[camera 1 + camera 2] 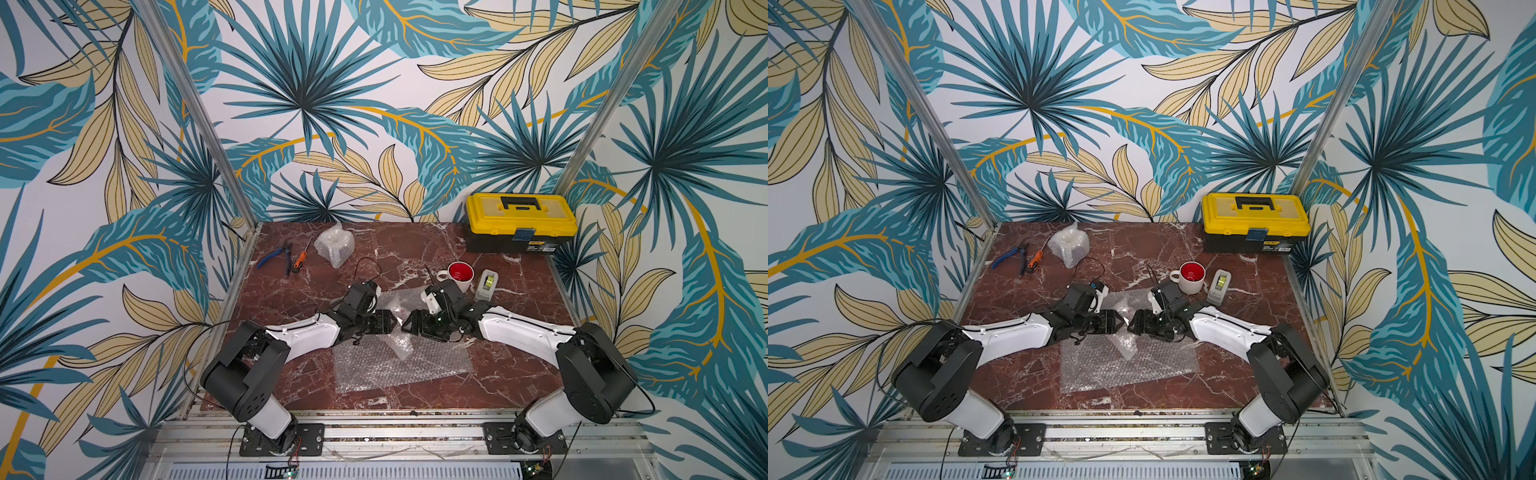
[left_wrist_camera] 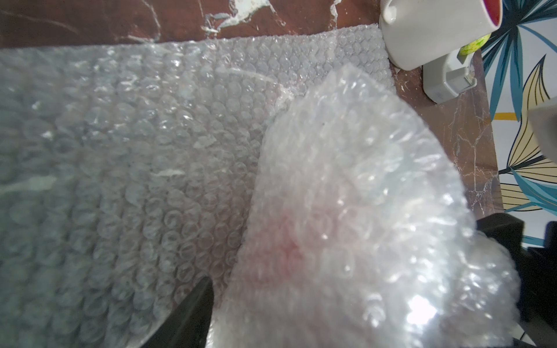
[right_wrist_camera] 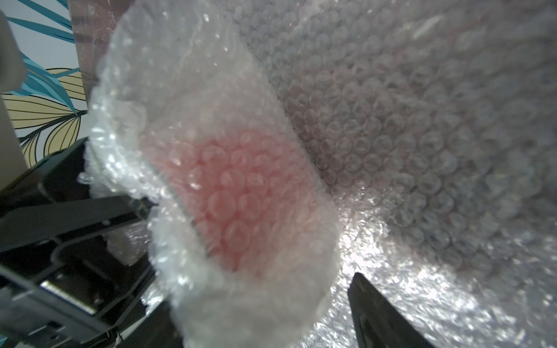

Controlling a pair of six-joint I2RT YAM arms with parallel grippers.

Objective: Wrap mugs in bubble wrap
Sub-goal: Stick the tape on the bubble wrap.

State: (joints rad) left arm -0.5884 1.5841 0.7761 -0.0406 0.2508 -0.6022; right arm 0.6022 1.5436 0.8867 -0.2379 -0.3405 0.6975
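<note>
The red mug (image 3: 238, 205) is only a pink blur inside a crinkly roll of bubble wrap (image 2: 346, 195), which sits between the left gripper (image 1: 392, 324) and the right gripper (image 1: 406, 326). Each has its jaws wide around it, but only one left finger (image 2: 193, 313) and one right finger (image 3: 379, 316) show, so I cannot tell if they press it. Under both grippers lies a flat bubbled sheet (image 1: 399, 370); just beyond the right gripper stands a glossy white mug (image 1: 460, 276), red inside.

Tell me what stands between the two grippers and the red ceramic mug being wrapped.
Only the clear, crinkly bubble wrap folded round the red mug, which shows as a pink blur through it. The left gripper and right gripper flank that bundle; nothing else visible intervenes.
</note>
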